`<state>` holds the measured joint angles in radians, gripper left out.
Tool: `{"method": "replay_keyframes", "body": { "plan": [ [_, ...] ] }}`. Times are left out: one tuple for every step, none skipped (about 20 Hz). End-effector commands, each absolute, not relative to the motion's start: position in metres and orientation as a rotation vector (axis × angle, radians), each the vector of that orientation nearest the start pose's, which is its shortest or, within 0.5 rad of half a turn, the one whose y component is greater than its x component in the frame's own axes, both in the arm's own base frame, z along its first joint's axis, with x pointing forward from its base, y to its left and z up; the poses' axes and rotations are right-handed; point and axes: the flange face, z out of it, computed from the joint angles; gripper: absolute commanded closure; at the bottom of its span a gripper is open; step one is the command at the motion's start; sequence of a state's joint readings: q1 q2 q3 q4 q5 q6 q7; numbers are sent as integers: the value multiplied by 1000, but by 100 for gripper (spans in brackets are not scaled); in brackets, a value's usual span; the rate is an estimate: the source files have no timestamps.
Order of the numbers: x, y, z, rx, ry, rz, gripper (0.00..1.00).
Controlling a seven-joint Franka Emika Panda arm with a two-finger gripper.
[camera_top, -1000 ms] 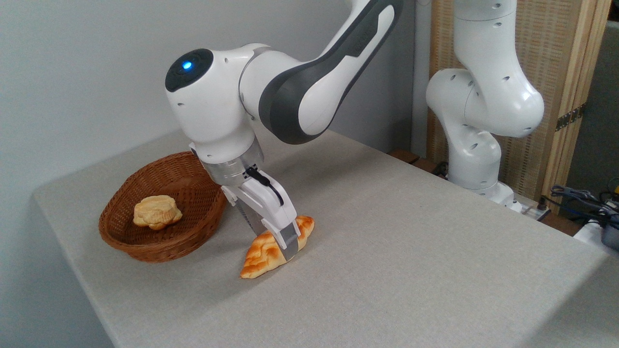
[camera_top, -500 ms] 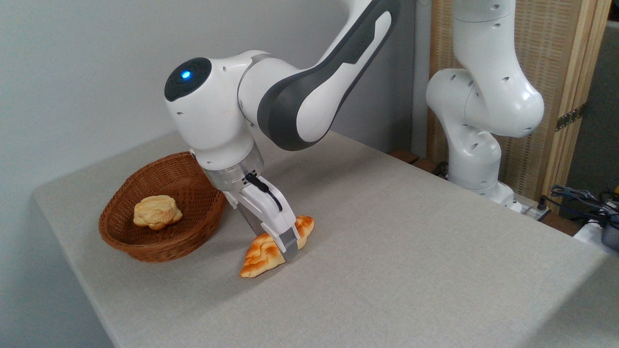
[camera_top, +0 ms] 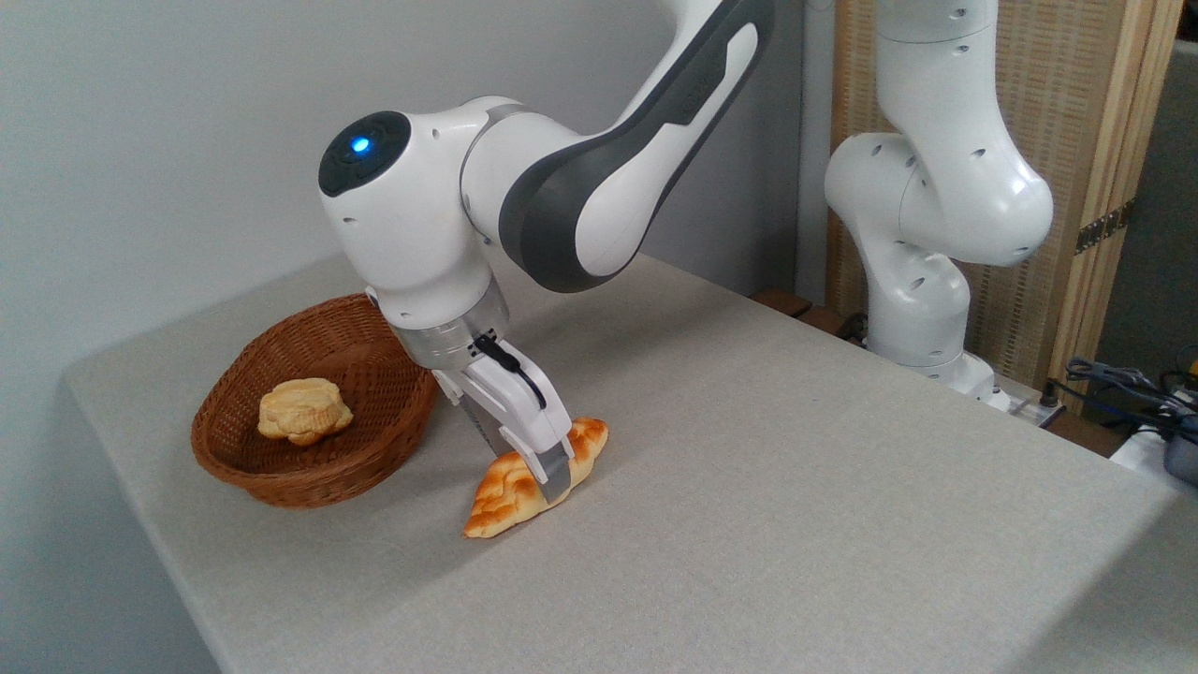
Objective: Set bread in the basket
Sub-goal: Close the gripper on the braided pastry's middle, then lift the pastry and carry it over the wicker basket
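Observation:
The bread (camera_top: 504, 496), a glossy golden braided loaf, lies on the grey tablecloth just right of the basket (camera_top: 281, 489). The basket is oval, reddish-brown wicker. My gripper (camera_top: 545, 471) comes down at a slant over the loaf's middle. The near finger (camera_top: 556, 473) presses across the loaf's front side, and the far finger is hidden behind the loaf. The jaws are still closing on the bread. The loaf's left tip rests on the cloth.
A pale round bun (camera_top: 304, 410) sits inside the basket. The arm's white base (camera_top: 922, 309) stands at the table's far right edge, with cables (camera_top: 1123, 379) beyond it. The table's left and back edges lie close to the basket.
The wrist sank slightly toward the loaf, then the near finger drew in against the bread. The loaf and basket have stayed in place.

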<state>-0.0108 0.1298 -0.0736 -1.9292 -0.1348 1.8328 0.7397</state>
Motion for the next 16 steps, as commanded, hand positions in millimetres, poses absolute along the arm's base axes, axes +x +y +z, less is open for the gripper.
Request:
{"method": "replay_keyframes", "body": {
  "plan": [
    [559, -57, 408, -3094, 1281, 272, 58],
    [560, -57, 409, -3094, 1281, 270, 60],
    [560, -57, 409, -3096, 1281, 271, 61],
    [559, -57, 409, -3096, 1281, 271, 61],
    [559, -57, 409, -3094, 1282, 272, 61],
    [560, -56, 411, -3094, 1280, 267, 61],
    [560, -55, 414, -3095, 1275, 262, 61],
    [562, -57, 423, -3093, 1270, 239, 61],
    [564, -59, 441, -3088, 1272, 218, 61],
    [566, -59, 458, -3086, 1279, 212, 61],
    [568, -57, 471, -3088, 1278, 201, 61],
    [570, -57, 483, -3088, 1275, 181, 61],
    [572, -63, 494, -3102, 1256, 147, 60],
    [575, -70, 507, -3145, 1198, 102, 60],
    [577, -89, 519, -3188, 1159, 58, 60],
    [577, -112, 531, -3210, 1137, 21, 60]
  ]
}}
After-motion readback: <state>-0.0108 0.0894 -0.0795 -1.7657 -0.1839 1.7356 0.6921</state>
